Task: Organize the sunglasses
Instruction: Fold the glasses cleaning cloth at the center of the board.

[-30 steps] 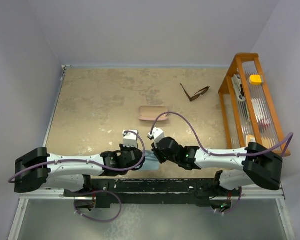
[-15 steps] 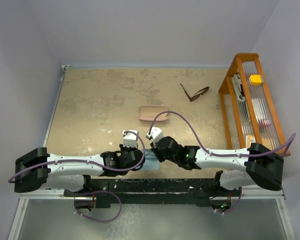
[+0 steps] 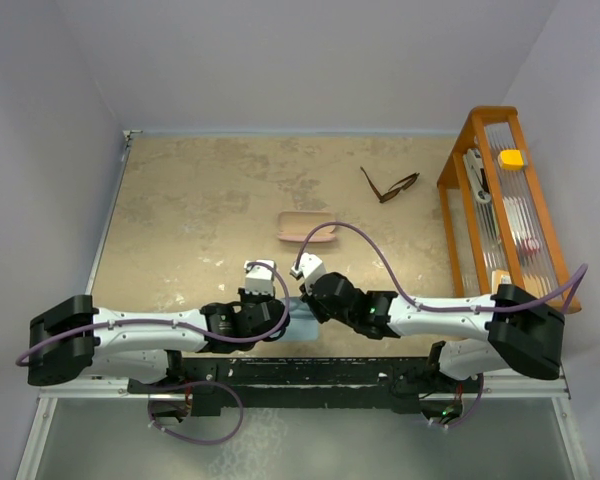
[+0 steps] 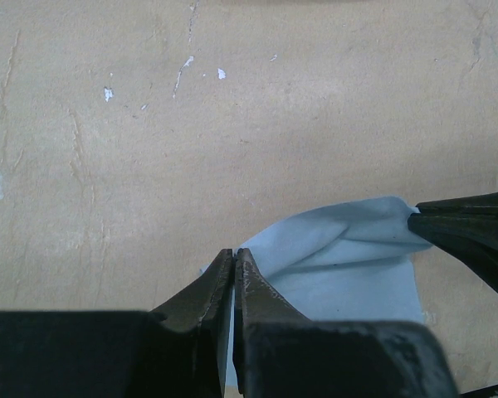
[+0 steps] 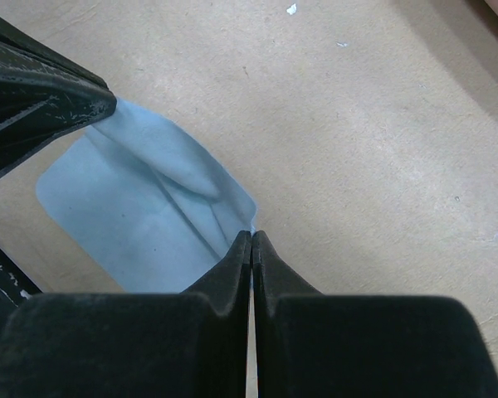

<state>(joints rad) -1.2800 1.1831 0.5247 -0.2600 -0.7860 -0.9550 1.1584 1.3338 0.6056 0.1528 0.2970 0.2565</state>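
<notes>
My left claw (image 4: 234,253) and right claw (image 5: 251,236) pinch the cloth (image 4: 349,265) tight. The sunglasses (image 3: 388,186) look light and breakable; hold the frame's middle.

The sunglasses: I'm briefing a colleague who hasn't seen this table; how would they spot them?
Start at the orange wooden rack at the table's right edge; the sunglasses lie just left of its far half, temples open. Unlike the pink case nearer the middle and the blue cloth at the near edge, they are thin, dark-framed and dark-lensed.
</notes>
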